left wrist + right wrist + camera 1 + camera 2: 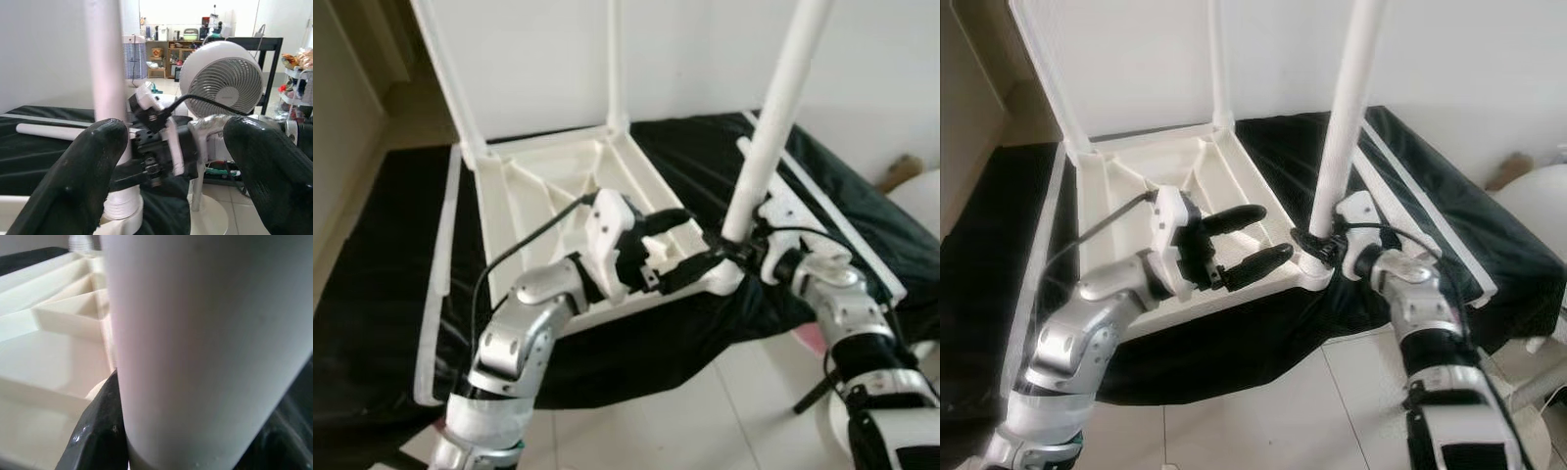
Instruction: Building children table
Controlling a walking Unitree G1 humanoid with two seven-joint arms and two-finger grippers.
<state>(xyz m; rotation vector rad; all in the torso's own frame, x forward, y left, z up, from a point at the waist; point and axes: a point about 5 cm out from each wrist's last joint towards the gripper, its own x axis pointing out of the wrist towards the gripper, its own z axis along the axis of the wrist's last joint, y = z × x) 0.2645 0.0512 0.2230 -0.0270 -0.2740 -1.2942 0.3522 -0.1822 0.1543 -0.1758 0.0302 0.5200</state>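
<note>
A white children's table top (538, 186) lies upside down on a black sheet. Two white legs (617, 59) stand upright in its far corners. A third leg (773, 117) rises from the near right corner socket, tilted a little to the right. My right gripper (1317, 245) is shut on this leg just above the socket; in the right wrist view the leg (205, 347) sits between the black fingers (98, 431). My left gripper (1273, 233) hovers open over the table's near edge, pointing at the same corner, its fingers (73, 181) apart and touching nothing.
The black sheet (372, 294) covers a low platform with tiled floor in front. A loose white leg (49, 131) lies on the sheet to the right of the table. A white fan (222, 83) stands on the floor to the right.
</note>
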